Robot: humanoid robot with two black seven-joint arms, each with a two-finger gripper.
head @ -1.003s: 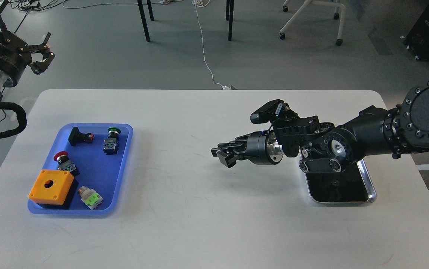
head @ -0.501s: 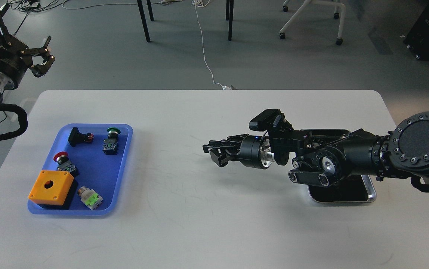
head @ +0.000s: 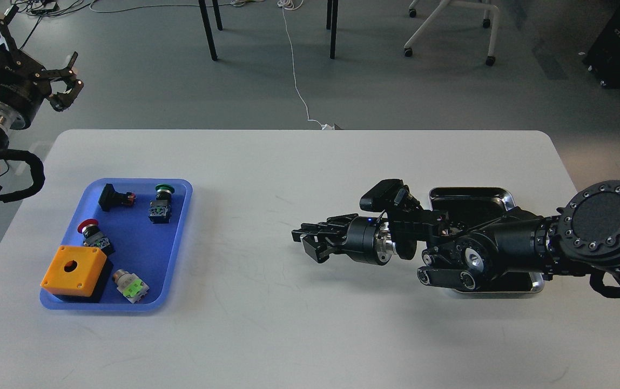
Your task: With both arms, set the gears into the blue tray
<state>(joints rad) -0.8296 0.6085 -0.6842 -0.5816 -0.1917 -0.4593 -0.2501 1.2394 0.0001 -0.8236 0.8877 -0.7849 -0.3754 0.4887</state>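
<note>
Mid-table, right of centre, the right gripper (head: pixel 310 244) is hanging low over bare white table (head: pixel 299 324), pointing left toward the blue tray (head: pixel 180 237). Its fingers are sitting close together; whether they're pinching a gear I can't tell, nothing is showing between them at this size. The right arm is stretching out from over the silver tray (head: pixel 469 193) and covering most of its dark bottom, so any gears in there are hidden. No gear is showing anywhere right now.

The blue tray is sitting at the left, holding only push-button switches (head: pixel 160 203) and an orange box (head: pixel 74 270); no gear is visible in it. The middle of the tray is bare, likely the final drop spot.

The left gripper (head: pixel 32 51) is parked up off the far-left corner, fingers spread, holding nothing, probably keeping clear of the tray.

My read: lowering to set a gear down on the bare table, if anything is in the grip.
</note>
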